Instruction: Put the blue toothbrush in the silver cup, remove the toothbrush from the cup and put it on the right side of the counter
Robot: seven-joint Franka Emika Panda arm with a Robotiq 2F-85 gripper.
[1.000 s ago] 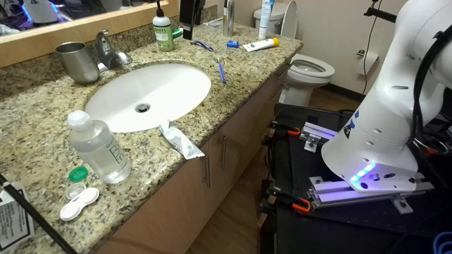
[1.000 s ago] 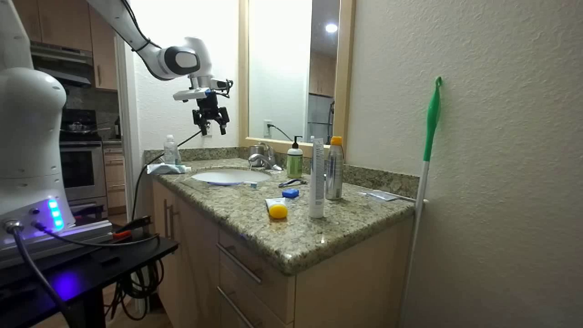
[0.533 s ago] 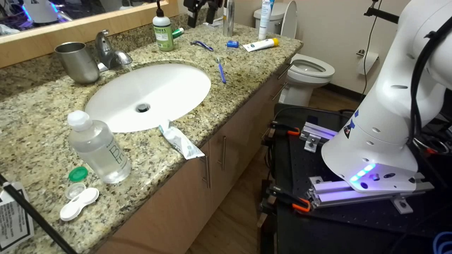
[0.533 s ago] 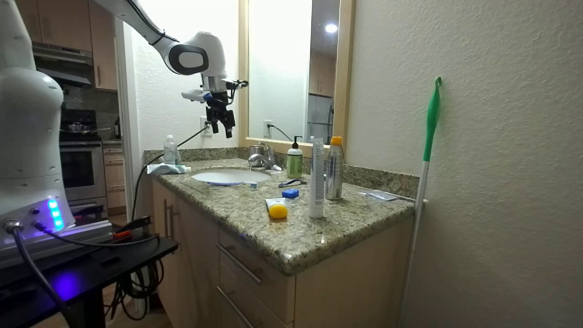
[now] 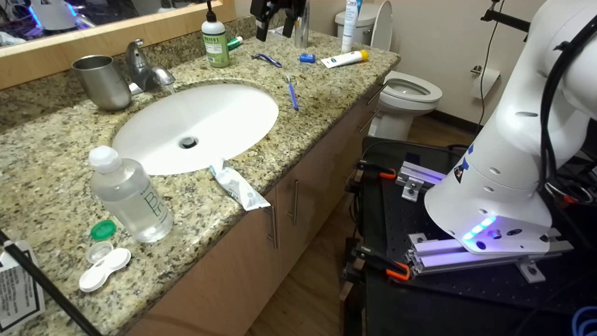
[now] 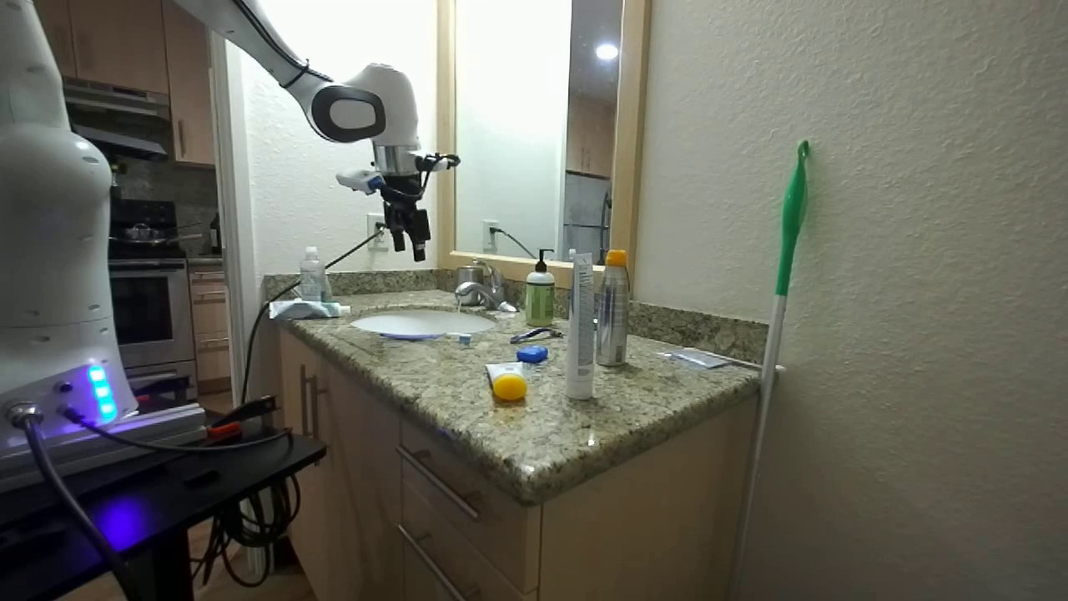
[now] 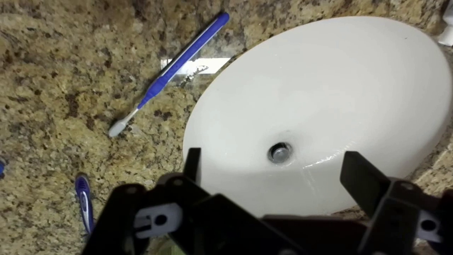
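Toothbrush [image 7: 171,71] on the counter [image 5: 51,158], cup [image 5: 102,86] upright by the faucet [image 5: 144,72]

The gripper [image 7: 272,159] hangs above the counter with its jaws spread wide; in the wrist view the sink [image 7: 336,88] and its drain [image 7: 279,154] show through the gap. In that view the toothbrush lies flat at about 10 o'clock from the gripper, its bristle head pointing between 7 and 8.

Counted from the sink's middle in an exterior view, the toothbrush is at 2 o'clock, near the rim, and the cup stands across the sink at 10, just beside the faucet at 11.

At 12, the pump bottle [image 5: 216,46] wears a label that looks like MEYER'S, its finer lines illegible. Farther out at 2, an upright tube [image 5: 349,28] shows "Cera", the rest unclear; the yellow-capped tube [image 5: 343,59] lying near it has a mark too small to read. At 7 stands the clear bottle [image 5: 133,198], dark letters along its side: a B, then E or F, I cannot tell which. At 5 lies the crumpled tube [image 5: 238,186], its lettering illegible, one end at the counter's front edge. Between 7 and 8, cut off by the frame, a white printed item [image 5: 21,298] carries black type too small to read.
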